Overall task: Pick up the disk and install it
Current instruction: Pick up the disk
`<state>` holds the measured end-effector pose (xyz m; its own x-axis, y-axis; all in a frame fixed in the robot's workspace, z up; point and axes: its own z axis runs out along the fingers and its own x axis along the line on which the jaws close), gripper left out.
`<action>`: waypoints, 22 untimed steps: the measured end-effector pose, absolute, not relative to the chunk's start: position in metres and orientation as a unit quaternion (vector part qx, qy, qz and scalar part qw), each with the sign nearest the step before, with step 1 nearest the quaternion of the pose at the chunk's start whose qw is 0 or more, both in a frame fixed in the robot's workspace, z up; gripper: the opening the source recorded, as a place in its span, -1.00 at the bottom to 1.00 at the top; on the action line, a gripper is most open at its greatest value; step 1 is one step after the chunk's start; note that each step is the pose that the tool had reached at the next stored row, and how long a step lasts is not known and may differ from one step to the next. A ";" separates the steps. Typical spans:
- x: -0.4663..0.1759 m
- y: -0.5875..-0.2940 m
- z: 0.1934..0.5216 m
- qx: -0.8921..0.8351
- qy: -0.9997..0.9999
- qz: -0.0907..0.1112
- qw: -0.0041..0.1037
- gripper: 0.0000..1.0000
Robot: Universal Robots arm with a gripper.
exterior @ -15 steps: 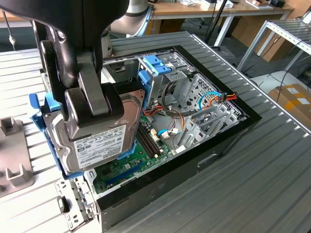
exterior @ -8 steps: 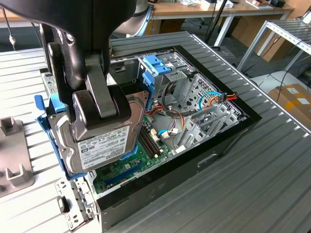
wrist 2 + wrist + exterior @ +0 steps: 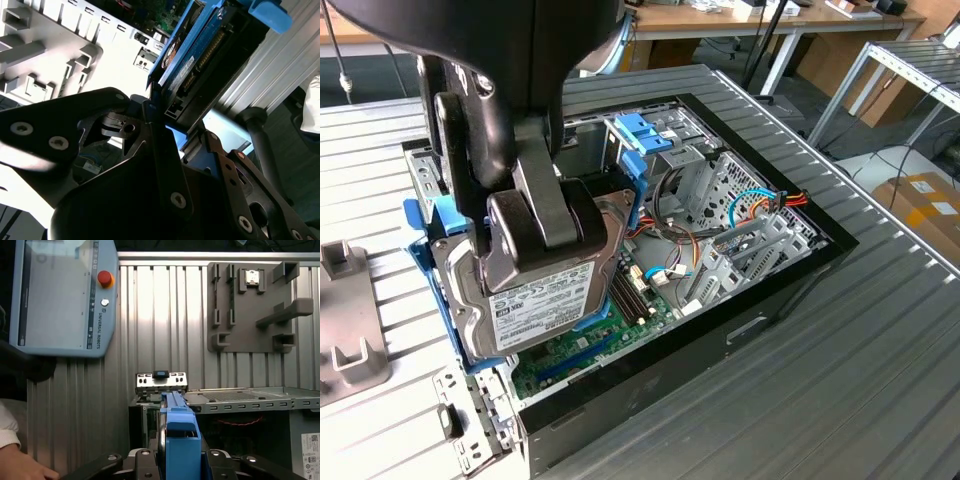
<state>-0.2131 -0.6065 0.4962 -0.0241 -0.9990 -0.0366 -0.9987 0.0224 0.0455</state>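
**One disk gripped over the open computer case**

The disk is pinched by its flat faces between the fingers of the gripper, which are clamped tight against it. It is held tilted and off the worktop, over the end of the open computer case at the exterior view's left. The green circuit board is seen just beneath its lower edge. Blue side rails are visible along the disk's long edges.

Deeper inside the case, a blue latch and bundles of coloured cables can be made out. In the first wrist view, the disk's blue end is shown edge-on between the finger links. A grey fixture plate and a teach pendant are laid on the ribbed worktop beyond the case. A person's hand with a white cuff is seen on the pendant's side of the worktop.
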 end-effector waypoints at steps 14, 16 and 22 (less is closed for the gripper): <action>-0.207 -0.612 0.496 0.699 -0.715 -0.029 0.003 -0.26; -0.206 -0.613 0.496 0.699 -0.715 -0.029 0.003 -0.26; -0.203 -0.614 0.496 0.699 -0.715 -0.029 0.003 -0.26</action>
<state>-0.2034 -0.6145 0.4957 -0.0241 -0.9990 -0.0365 -0.9987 0.0224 0.0455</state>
